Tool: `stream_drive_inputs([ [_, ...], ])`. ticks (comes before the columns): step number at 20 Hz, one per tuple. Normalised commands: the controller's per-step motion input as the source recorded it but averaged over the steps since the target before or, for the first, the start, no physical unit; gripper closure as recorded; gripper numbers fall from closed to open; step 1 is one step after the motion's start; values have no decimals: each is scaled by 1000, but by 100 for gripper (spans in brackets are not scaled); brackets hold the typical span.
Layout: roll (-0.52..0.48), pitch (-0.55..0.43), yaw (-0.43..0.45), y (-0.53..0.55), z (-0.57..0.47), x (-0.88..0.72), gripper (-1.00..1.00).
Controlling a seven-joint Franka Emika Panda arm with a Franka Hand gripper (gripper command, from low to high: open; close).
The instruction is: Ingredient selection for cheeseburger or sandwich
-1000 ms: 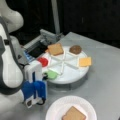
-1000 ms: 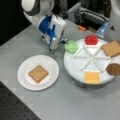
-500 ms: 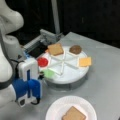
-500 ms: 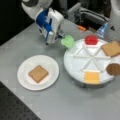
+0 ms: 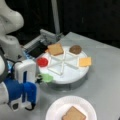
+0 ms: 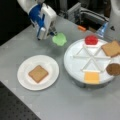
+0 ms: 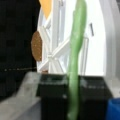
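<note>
End effector: the end effector [image 6: 53, 33] is clenched on the green piece [image 6: 59, 39], held above the desk [image 6: 75, 100] between the white plate [image 6: 25, 80] and the round tray [image 6: 75, 67]; in a front view it sits at the tray's left edge [image 5: 40, 78], the green piece [image 5: 46, 78] sticking out toward the tray; blue and white housing behind it.
Green piece: pinched edge-on in the wrist view [image 7: 75, 62], a thin wavy strip running up from the dark fingers [image 7: 52, 100]; the tray shows behind it.
White plate: carries one tan-brown bread slice [image 6: 38, 73], lying flat near the middle; seen also in a front view [image 5: 74, 114] on the plate [image 5: 53, 111]; nothing stacked on it.
Round tray: white, divided into wedges [image 5: 75, 75]; red round piece [image 6: 91, 40], another bread slice [image 6: 111, 48], dark brown disc [image 6: 113, 69] and yellow-orange square [image 6: 91, 77], each in its own wedge; the wedge nearest the end effector is bare.
Relation: the green piece is off the tray and well apart from the plated slice.
</note>
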Motion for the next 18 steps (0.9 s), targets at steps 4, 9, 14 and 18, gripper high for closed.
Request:
stream_drive_inputs([
  [4, 84, 50, 236, -460, -25, 625, 100],
  [9, 159, 64, 243, -389, -138, 755, 100],
  [14, 223, 61, 229, -384, -148, 819, 100],
  [18, 230, 61, 215, -389, -156, 778, 100],
])
